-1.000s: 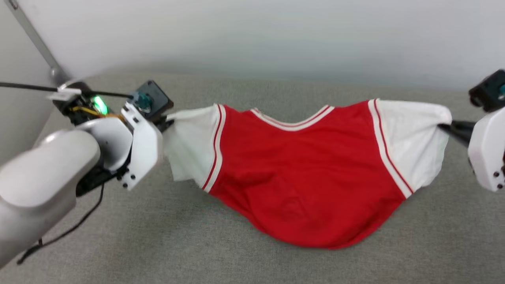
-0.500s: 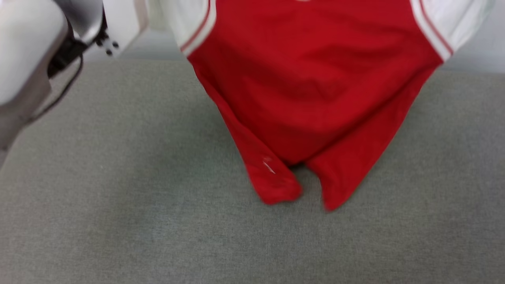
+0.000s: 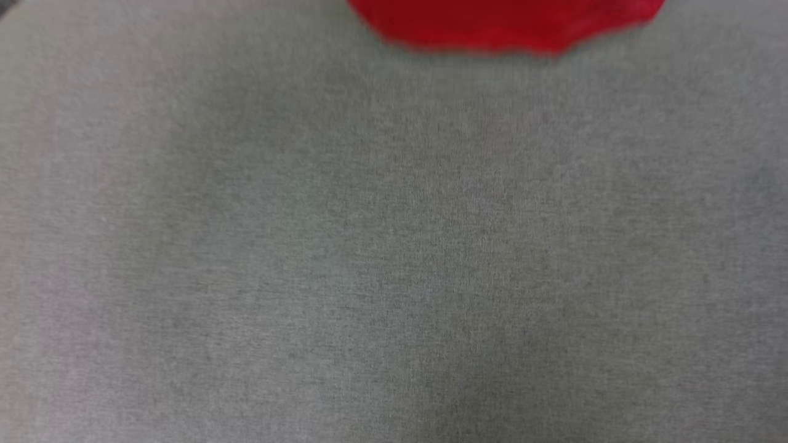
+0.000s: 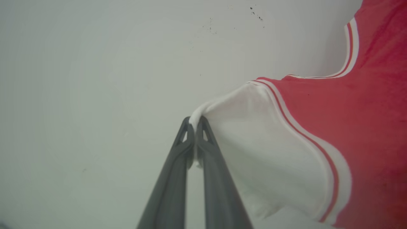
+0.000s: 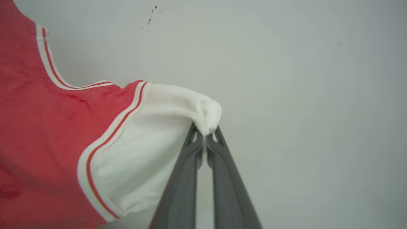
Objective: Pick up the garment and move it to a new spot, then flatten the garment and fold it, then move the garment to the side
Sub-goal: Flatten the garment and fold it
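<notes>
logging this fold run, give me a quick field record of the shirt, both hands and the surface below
garment: red jersey, held up, stretched between both hands
left hand: shut on one white sleeve tip
right hand: shut on other white sleeve tip
surface: grey fabric, garment's red edge at head view's top
garment touching surface: cannot tell, blurred
backdrop: pale wall

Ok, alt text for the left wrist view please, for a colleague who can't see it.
The left end effector, shut, pinches the tip of a white sleeve of the red garment, which spreads to the right, showing striped seams and a curved neckline. Behind is a plain pale wall with a few dark specks.
</notes>
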Controlling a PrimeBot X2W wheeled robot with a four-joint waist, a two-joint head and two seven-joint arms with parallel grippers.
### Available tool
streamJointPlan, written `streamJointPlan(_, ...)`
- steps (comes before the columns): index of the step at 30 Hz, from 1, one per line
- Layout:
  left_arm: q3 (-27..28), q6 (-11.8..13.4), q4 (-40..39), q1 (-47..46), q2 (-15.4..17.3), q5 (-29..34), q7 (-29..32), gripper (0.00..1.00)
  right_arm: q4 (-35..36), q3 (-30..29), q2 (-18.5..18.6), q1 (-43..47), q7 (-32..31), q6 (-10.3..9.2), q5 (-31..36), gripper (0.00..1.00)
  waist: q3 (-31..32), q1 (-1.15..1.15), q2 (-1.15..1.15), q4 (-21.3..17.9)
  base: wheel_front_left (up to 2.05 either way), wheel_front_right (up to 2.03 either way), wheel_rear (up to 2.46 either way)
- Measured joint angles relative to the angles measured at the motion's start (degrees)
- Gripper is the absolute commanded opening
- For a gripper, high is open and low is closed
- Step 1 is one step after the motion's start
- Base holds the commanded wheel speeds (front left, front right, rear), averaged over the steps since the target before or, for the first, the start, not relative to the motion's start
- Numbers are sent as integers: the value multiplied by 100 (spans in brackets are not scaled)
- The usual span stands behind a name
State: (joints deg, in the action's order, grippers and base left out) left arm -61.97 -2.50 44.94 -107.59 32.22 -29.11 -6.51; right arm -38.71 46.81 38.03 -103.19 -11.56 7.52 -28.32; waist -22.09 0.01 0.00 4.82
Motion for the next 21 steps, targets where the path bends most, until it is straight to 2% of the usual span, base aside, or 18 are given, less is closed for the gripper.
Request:
streamJointPlan(8, 147, -29, 814, -531, -365, -11, -488, 0, -722, 159, -275, -851, 380, 0, 156, 0, -529, 0, 0, 40, 0, 0, 0)
streamJointPlan(14, 179, -31, 1195, -365, -564, -137, -681, 0, -1184, 434, -443, -799, 704, 0, -1, 0, -680, 0, 0, 85, 0, 0, 0)
streamJointPlan(21, 75, -88, 1323, 307, -713, -194, -783, 0, -1410, 1012, -471, -140, 1016, 0, -267, 0, -587, 0, 0, 75, 0, 0, 0)
